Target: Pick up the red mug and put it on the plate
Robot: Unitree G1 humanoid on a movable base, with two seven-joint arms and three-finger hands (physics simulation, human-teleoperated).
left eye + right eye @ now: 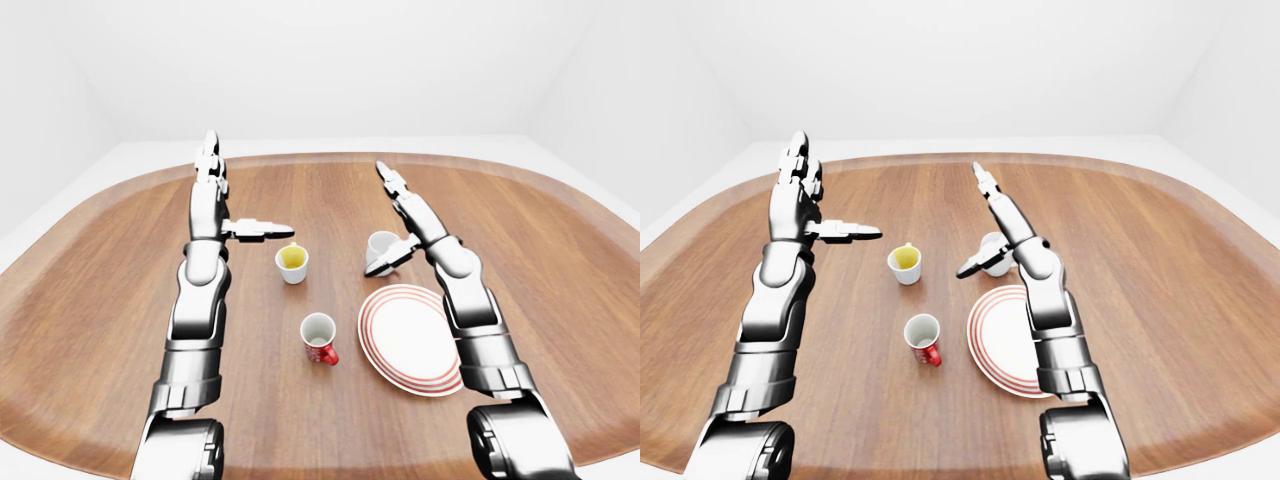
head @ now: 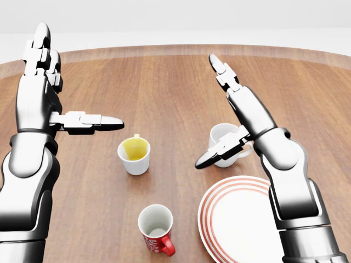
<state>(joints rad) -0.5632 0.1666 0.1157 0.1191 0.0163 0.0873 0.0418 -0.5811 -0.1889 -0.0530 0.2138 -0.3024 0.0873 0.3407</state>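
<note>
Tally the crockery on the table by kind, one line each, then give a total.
Mugs: 3, namely the red mug, the yellow-lined mug and the white mug.
Plates: 1, the red-ringed plate.
Total: 4, all on the wooden table.

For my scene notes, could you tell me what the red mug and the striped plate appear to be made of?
Red mug: looks like glazed ceramic, with a glossy red outside and handle and a smooth white inside.
Plate: probably glazed ceramic too, smooth white with red rim rings.
These are simulator renders, so appearance only.
</note>
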